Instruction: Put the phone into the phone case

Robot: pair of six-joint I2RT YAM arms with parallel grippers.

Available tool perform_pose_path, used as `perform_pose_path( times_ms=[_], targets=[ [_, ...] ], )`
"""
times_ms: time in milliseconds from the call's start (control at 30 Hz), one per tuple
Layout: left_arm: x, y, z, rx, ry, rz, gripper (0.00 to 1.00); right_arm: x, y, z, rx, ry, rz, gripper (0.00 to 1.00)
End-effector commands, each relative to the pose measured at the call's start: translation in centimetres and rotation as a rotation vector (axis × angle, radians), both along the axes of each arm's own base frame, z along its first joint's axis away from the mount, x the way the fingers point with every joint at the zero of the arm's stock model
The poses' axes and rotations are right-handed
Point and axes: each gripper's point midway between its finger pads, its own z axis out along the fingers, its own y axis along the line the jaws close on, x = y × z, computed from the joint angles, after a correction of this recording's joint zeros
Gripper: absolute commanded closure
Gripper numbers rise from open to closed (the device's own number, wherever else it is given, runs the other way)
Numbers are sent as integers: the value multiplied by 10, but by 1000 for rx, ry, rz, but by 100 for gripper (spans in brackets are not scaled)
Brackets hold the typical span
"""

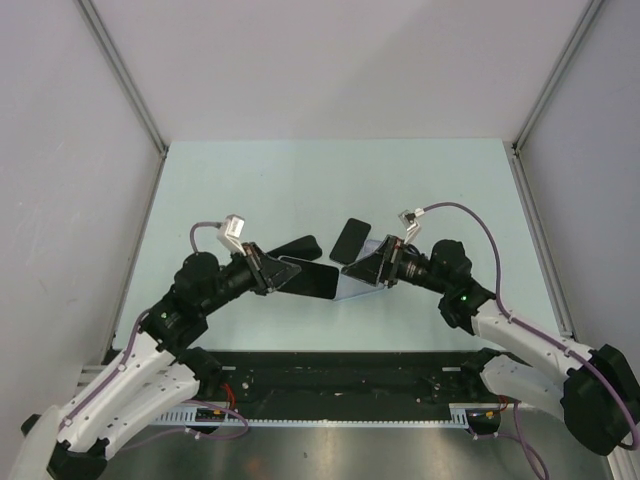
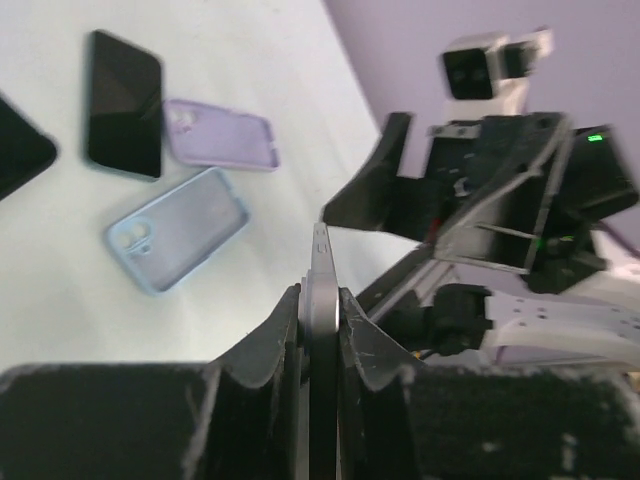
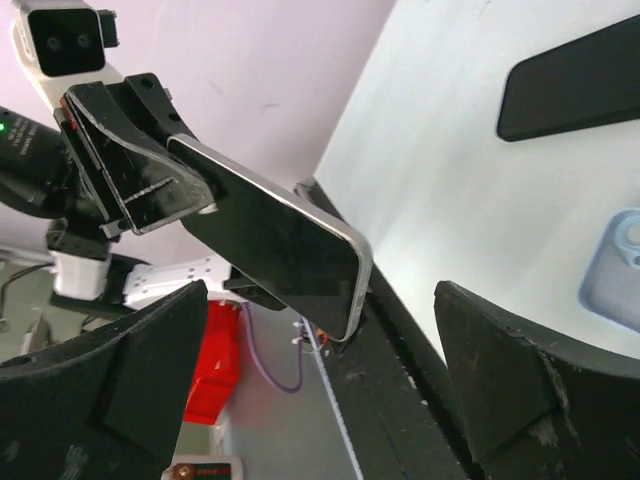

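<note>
Blue case: lies empty on tabletop.
Phone: aloft, pinched edgewise by left end effector.
Right end effector: spread wide (holding nothing).
Progress: I judge insertion not begun.

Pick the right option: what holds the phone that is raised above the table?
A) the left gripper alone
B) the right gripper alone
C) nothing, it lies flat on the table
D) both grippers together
A. The left gripper is clamped on the phone across its thin sides, while the right gripper faces it with its fingers wide open, not closed on it.
</note>
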Motion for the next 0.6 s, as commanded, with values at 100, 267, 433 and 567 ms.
perform_pose_path(
  times_ms=[100,267,433,567],
  targets=[
    [-21,-26,84,-321,-153,-177,100,-29,9,35,216,-33,171,10],
    [-20,-28,81,-328,-144,-182,100,-40,15,42,269,-39,221,25],
    [-17,-27,77,-325,-145,-163,100,-48,19,49,302,-49,256,55],
    [-16,-27,74,-314,-147,-163,98,-57,24,53,313,-71,285,91]
  ],
)
